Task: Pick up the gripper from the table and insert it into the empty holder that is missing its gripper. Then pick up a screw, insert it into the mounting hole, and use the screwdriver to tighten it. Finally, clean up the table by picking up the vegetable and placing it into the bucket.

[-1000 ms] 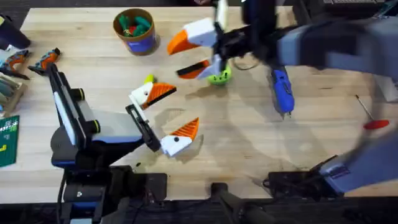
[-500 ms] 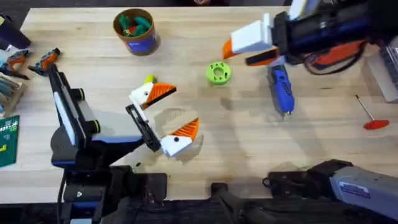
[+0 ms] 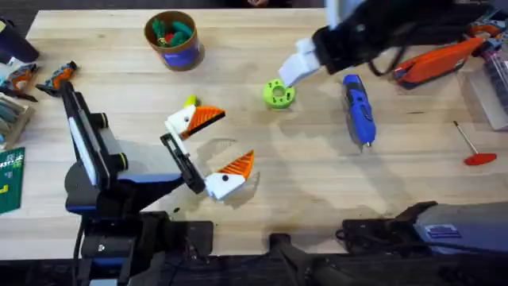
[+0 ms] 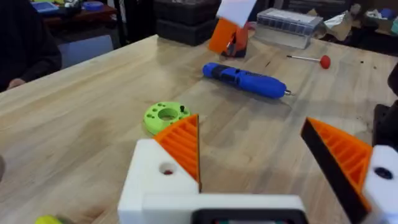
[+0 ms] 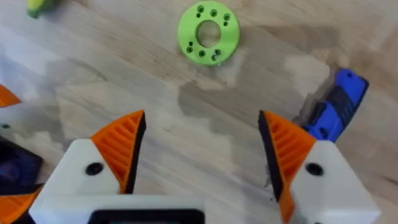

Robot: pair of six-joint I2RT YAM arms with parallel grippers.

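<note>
- Right pincer [image 5: 202,134]: fingers spread, nothing between them. It hovers over bare table [image 3: 317,175], with the green disc [image 3: 279,94] just to its left and the blue screwdriver [image 3: 357,108] just to its right.
- Left pincer [image 3: 225,141]: also spread and empty, parked near the left-centre of the table. All four fingers carry orange pads, so my read is that the insert step is done. Whether a screw is seated is too small to tell.
- Risk 1: the screwdriver lies flat, tip toward the near edge. It's a round-ish body, so a descent off its centreline probably pushes or rolls it instead of pinching it. An end grab likely lets it droop and miss the hole.
- Risk 2: the disc sits close. A wide-open finger coming down could clip it and shove it around.
- Risk 3: the thin red-handled driver [image 3: 474,153] and orange case [image 3: 440,59] are on the right, so a wrong-tool grab is possible.
- Risk 4: the vegetable [image 3: 190,102] sits just beside the left pincer's far finger, but not touching. Reaching for it with the right arm risks arm-to-arm contact or knocking it under the finger.
- Risk 5: the bucket [image 3: 171,38] is far left and already holds toys, so a sloppy release could bounce off the rim.
</note>
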